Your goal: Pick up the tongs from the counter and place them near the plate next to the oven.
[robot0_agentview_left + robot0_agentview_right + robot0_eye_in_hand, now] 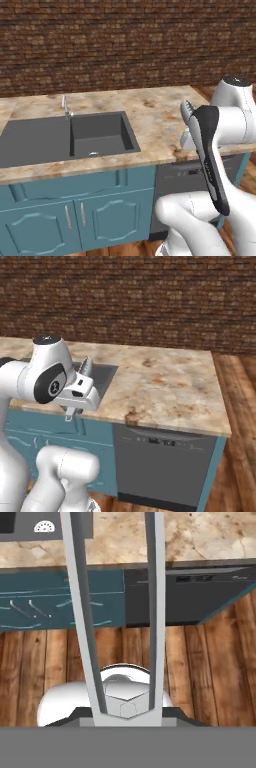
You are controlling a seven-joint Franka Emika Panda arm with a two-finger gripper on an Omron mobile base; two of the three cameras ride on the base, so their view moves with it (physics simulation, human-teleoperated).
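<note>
Pincer [127, 712] grips tongs [82, 612] (above counter [150, 115]).

Before me runs the counter [150, 112], beige marbled stone with brownish veins over teal cabinets [75, 215]. A dark grey sink [65, 137] is sunk into it, a small chrome faucet [65, 106] standing at its back edge.

Tongs [80, 612]: smooth silver-grey metal, satin sheen. Tabletop [150, 112]: beige marbled stone, polished. Sink [60, 137]: dark grey, matt. Faucet [65, 106]: probably chrome, too small to be sure. Cabinets [75, 210]: teal, painted look. Floor [200, 672]: wood planks. Back wall [150, 301]: rough brick.
</note>
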